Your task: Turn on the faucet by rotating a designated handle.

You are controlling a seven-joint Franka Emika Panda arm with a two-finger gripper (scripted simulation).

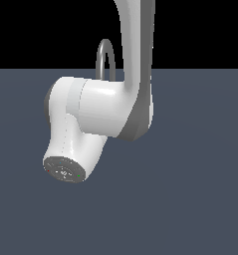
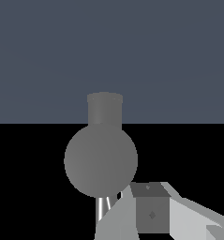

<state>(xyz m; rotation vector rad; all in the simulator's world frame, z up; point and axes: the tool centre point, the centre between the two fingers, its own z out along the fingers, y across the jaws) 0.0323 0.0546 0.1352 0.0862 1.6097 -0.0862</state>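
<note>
**Faucet reached, handle contact unconfirmed**

Nearest in the exterior view, the robot arm (image 1: pixel 103 107) fills the centre of the frame; only the faucet (image 1: pixel 105 55) spout arch is seen above it, upper centre.

In the wrist view, a grey rounded faucet part is seen at centre, with the gripper (image 2: pixel 153 211) at lower right beside it. Jaw state cannot be told. The handle cannot be identified, so rotation is judged still outstanding.

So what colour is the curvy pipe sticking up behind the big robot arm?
Grey. The faucet spout shows best in the exterior view, arching above the white robot arm.
</note>
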